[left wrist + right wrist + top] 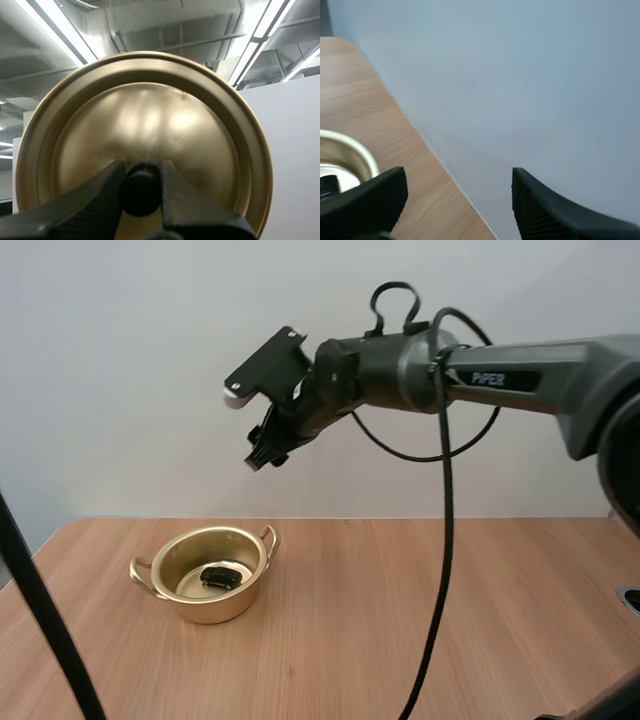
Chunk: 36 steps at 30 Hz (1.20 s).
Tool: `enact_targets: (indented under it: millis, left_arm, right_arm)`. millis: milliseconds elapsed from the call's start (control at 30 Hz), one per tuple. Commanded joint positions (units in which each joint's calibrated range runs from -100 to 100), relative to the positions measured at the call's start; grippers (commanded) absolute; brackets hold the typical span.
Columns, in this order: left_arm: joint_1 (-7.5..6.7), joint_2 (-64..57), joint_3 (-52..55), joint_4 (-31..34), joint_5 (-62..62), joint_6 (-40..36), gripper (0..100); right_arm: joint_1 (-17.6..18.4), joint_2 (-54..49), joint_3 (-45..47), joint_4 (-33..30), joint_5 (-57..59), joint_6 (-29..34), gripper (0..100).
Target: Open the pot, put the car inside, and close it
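The pot stands open on the left of the wooden table in the high view, with the small black car lying inside it and the right gripper hanging in the air above. In the left wrist view, the left gripper is clamped on the black knob of the gold lid. In the right wrist view, the right gripper's fingers stand wide apart and empty, near the pot's rim.

The right arm reaches in from the right, held high and nearly level, wrist bent downward. The right gripper hangs in the air, its fingers spread wide with nothing between them. The left gripper is clamped on the lid knob — one finger pinching each side
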Motion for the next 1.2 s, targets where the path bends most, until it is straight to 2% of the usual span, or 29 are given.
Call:
enact_targets:
  millis: [0,67,167,267,300,333,433,667,900,1033,1167]
  left_arm:
    - [-0.01,-0.06,0.00,-0.05,0.08,0.06,0]
    - [-0.01,-0.06,0.00,-0.05,0.08,0.06,0]
    - [-0.01,-0.06,0.00,-0.11,1.64,-0.28,0]
    - [-0.01,0.07,0.12,-0.11,4.65,-0.28,0]
    - [-0.01,0.34,0.12,-0.11,6.04,-0.28,0]
    - [-0.01,0.65,0.12,-0.11,7.43,-0.28,0]
    - [-0.01,1.93,0.12,-0.11,12.24,-0.28,0]
    - [-0.01,5.38,2.44,1.29,23.30,0.02,0]
    - [-0.01,5.67,21.60,8.80,20.96,0.61,0]
    - [-0.01,6.46,31.64,9.30,17.12,4.35,0]
    - [-0.01,9.00,35.91,8.97,17.72,7.43,0]
  right_arm:
    - [-3.70,-3.22,-0.08,0.00,0.14,2.19,96]
    - [-6.34,-5.77,-0.08,0.00,0.14,3.90,90]
    - [-9.94,-9.32,-0.08,0.50,0.14,5.49,67]
    - [-12.86,-13.12,-0.08,0.50,0.14,5.58,23]
    - [-13.73,-14.57,-0.08,0.50,-0.08,5.58,3]
    - [-14.44,-16.16,-0.08,0.50,-0.32,5.58,0]
    - [-15.79,-21.02,-0.08,0.58,-1.91,5.58,0]
    - [-15.95,-31.47,-0.08,2.45,-6.76,7.28,0]
    - [-15.95,-38.58,-0.08,2.61,-7.63,7.18,0]
    - [-15.95,-38.84,0.05,1.86,-2.87,7.18,0]
    - [-15.95,-38.84,0.05,1.86,2.84,7.18,0]
